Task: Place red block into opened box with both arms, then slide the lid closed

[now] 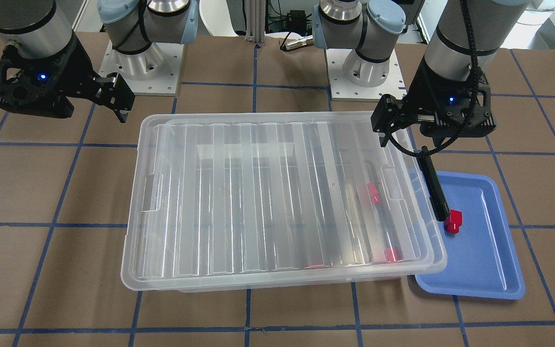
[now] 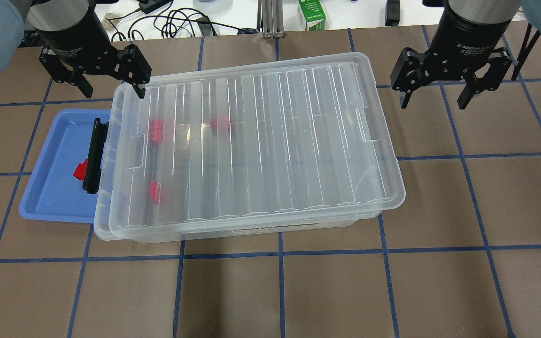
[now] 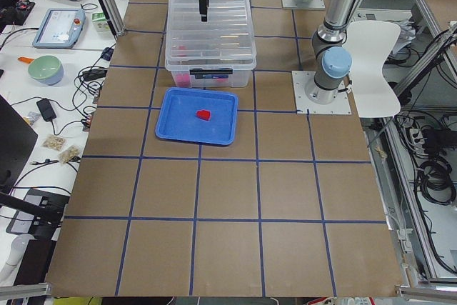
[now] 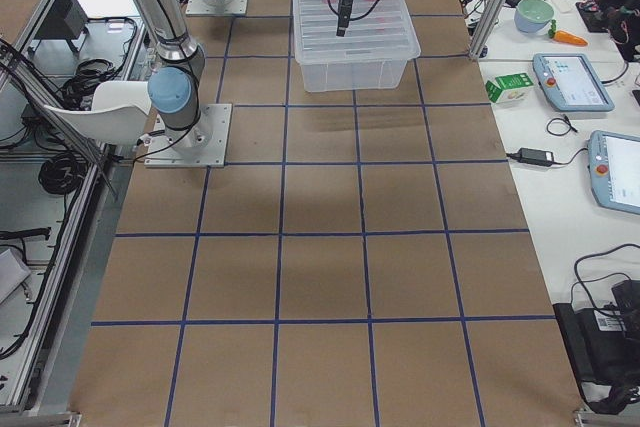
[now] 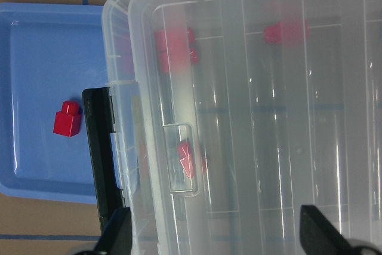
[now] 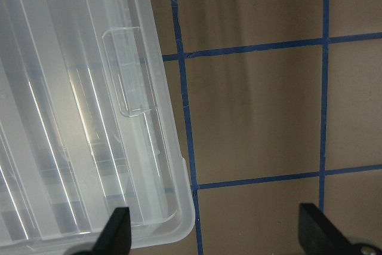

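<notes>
The clear box [image 2: 251, 230] sits mid-table with the ribbed lid [image 2: 275, 141] lying over nearly all of it, slightly skewed; a narrow strip of the box's rim shows at its left end. Three red blocks [image 2: 156, 130] show blurred through the lid. Another red block [image 2: 80, 169] lies in the blue tray [image 2: 54, 188] beside the box's left end. My left gripper [image 2: 110, 87] hovers open above that end, holding nothing. The box's long black latch handle sticks out at that end, with its tip next to the tray's block [image 1: 453, 221]. My right gripper [image 2: 435, 96] is open over bare table past the box's right end.
The brown table carries a grid of blue tape. A green carton [image 2: 313, 14] and cables lie beyond the far edge. The arm bases [image 1: 145, 58] stand behind the box. A side bench with tablets [image 4: 570, 82] runs along the table.
</notes>
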Available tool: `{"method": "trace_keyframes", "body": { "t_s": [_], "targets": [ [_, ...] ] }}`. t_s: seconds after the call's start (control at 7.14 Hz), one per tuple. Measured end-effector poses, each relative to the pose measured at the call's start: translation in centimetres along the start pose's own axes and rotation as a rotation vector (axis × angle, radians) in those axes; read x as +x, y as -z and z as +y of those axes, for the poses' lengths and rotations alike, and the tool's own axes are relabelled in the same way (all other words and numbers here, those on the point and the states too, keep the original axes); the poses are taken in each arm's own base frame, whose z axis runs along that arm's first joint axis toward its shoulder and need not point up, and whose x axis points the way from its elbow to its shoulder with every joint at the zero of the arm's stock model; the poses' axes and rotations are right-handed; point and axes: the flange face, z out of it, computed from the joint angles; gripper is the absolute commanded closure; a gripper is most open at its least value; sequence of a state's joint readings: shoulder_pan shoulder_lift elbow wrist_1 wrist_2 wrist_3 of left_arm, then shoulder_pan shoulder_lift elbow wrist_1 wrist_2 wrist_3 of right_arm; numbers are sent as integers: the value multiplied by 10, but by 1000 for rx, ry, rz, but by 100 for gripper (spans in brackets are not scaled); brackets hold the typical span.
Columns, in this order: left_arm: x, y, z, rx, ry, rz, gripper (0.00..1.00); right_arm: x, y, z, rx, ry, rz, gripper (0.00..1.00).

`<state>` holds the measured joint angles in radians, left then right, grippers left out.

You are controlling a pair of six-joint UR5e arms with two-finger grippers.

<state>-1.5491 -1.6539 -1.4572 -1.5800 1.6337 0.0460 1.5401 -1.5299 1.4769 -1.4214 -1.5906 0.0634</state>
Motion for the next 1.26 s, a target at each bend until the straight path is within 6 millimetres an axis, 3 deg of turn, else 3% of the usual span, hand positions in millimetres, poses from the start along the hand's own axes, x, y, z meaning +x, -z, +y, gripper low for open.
{"method": "trace_keyframes", "body": {
  "t_s": [0.98,1.26],
  "targets": [
    [0,0,0,0,0,0,0,-1,-7,-5,-6,3,-4,0],
    [0,0,0,0,0,0,0,-5,-20,-25,18,7,-9,0]
  ]
}}
